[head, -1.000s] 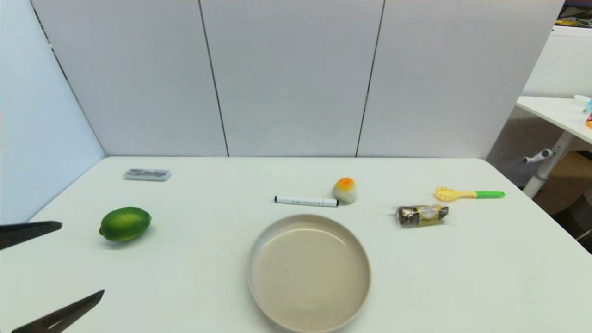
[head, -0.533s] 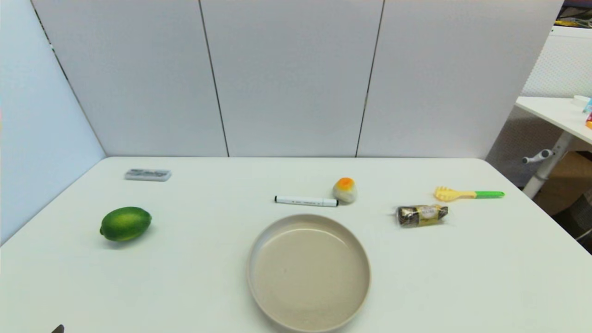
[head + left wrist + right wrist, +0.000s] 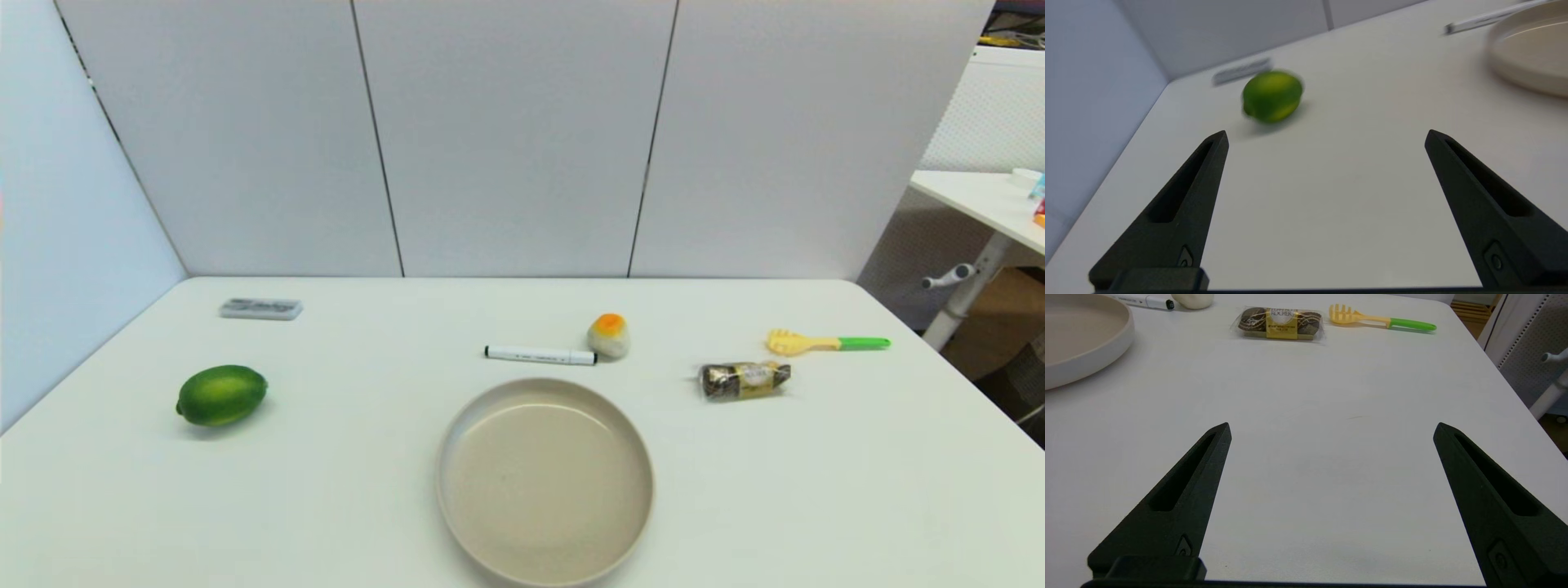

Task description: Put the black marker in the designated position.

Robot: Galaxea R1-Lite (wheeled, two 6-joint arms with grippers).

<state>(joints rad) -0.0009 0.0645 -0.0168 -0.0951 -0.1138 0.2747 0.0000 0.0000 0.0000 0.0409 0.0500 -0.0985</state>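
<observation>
Marker point(image 3: 540, 355) flat just behind plate point(image 3: 457, 441), tip beside egg toy point(image 3: 609, 336) — ungripped. Left gripper point(image 3: 1326, 136) and right gripper point(image 3: 1331, 428) both spread, empty — best pinched mid-barrel, across its length.

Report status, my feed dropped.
Left claw and right claw open, empty, low near table edge. Black marker flat behind plate. Nothing blocking it.

Even, bright overhead light here, only soft short shadows under the lime point(image 3: 221, 395) and plate point(image 3: 545, 482). My left wrist feed is motion-blurred: lime point(image 3: 1272, 96) smeared, far plate point(image 3: 1527, 61) soft. Right wrist feed sharp, faint sheen on the worktop point(image 3: 1310, 437).
</observation>
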